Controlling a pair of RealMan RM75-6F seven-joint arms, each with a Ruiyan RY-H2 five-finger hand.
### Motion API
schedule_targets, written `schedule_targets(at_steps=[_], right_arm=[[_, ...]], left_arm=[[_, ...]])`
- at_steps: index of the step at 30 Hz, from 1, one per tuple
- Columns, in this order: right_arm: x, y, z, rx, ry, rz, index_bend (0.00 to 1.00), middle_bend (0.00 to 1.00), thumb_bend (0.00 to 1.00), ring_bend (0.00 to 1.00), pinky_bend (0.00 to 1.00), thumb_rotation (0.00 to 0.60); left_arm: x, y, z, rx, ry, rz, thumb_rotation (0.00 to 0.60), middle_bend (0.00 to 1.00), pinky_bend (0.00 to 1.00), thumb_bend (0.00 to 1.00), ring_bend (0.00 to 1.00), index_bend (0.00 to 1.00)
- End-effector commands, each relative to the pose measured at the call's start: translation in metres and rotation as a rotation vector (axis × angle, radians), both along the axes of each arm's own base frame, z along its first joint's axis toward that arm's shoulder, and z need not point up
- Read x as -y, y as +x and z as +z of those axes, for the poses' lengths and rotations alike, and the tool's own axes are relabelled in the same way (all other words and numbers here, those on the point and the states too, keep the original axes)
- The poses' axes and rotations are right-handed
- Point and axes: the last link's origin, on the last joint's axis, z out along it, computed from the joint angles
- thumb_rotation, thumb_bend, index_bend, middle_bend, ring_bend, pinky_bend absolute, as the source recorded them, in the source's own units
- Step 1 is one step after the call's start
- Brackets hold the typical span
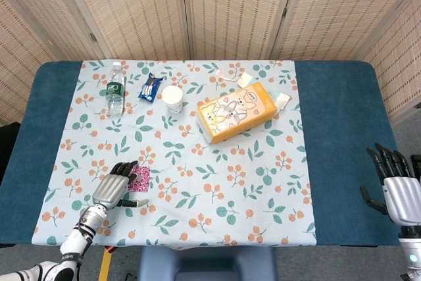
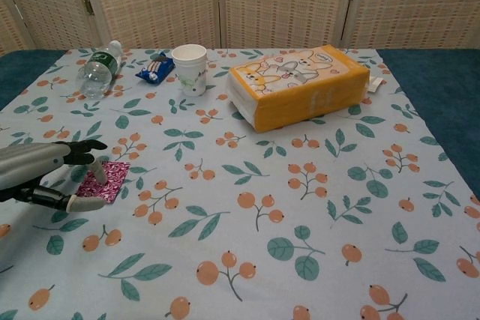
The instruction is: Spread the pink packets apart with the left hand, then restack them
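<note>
The pink packets (image 1: 140, 178) (image 2: 115, 180) lie in one flat pile on the floral tablecloth, near the front left. My left hand (image 1: 114, 187) (image 2: 43, 174) reaches in from the left, its fingers apart. One pale fingertip rests on the pile's left part and hides part of it, while the thumb lies on the cloth just in front. I cannot tell how many packets are in the pile. My right hand (image 1: 398, 190) shows only in the head view, past the table's right front edge, fingers stretched out and holding nothing.
Along the back stand a lying water bottle (image 1: 115, 89) (image 2: 98, 67), a blue snack packet (image 1: 150, 87), a paper cup (image 1: 173, 98) (image 2: 189, 68) and an orange tissue pack (image 1: 240, 111) (image 2: 298, 85). Small white packets (image 1: 283, 99) lie behind the tissue pack.
</note>
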Motion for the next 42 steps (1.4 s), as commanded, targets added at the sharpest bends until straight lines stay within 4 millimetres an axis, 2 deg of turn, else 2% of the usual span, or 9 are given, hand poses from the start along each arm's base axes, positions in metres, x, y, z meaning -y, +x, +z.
schedule_targets(at_steps=[1, 6, 10, 17, 21, 25, 42], right_arm=[[-0.001, 0.000, 0.001, 0.001, -0.002, -0.001, 0.04, 0.03, 0.39, 0.00, 0.00, 0.600], [-0.003, -0.002, 0.002, 0.003, -0.008, -0.005, 0.04, 0.03, 0.39, 0.00, 0.00, 0.600], [-0.005, -0.003, 0.002, 0.005, -0.012, -0.008, 0.04, 0.03, 0.39, 0.00, 0.00, 0.600], [-0.003, -0.004, 0.002, 0.010, -0.009, -0.010, 0.04, 0.03, 0.39, 0.00, 0.00, 0.600], [-0.002, -0.005, 0.000, 0.013, -0.004, -0.013, 0.04, 0.03, 0.39, 0.00, 0.00, 0.600], [-0.002, -0.006, 0.001, 0.012, -0.006, -0.014, 0.04, 0.03, 0.39, 0.00, 0.00, 0.600], [-0.008, -0.009, 0.005, 0.013, -0.021, -0.027, 0.04, 0.03, 0.39, 0.00, 0.00, 0.600]], left_arm=[[-0.001, 0.007, -0.004, -0.001, -0.008, -0.015, 0.208, 0.03, 0.00, 0.14, 0.00, 0.33], [-0.002, 0.018, -0.009, 0.005, -0.016, -0.036, 0.207, 0.03, 0.00, 0.14, 0.00, 0.33], [-0.002, 0.024, -0.004, 0.014, 0.004, -0.053, 0.208, 0.03, 0.00, 0.14, 0.00, 0.33], [-0.006, 0.007, 0.007, -0.011, 0.029, -0.007, 0.208, 0.03, 0.00, 0.15, 0.00, 0.33], [-0.005, -0.003, 0.005, -0.032, 0.017, 0.019, 0.207, 0.03, 0.00, 0.15, 0.00, 0.33], [-0.004, -0.004, 0.000, -0.033, 0.007, 0.022, 0.208, 0.03, 0.00, 0.15, 0.00, 0.33], [-0.008, 0.024, -0.019, -0.042, -0.018, -0.049, 0.207, 0.03, 0.00, 0.15, 0.00, 0.34]])
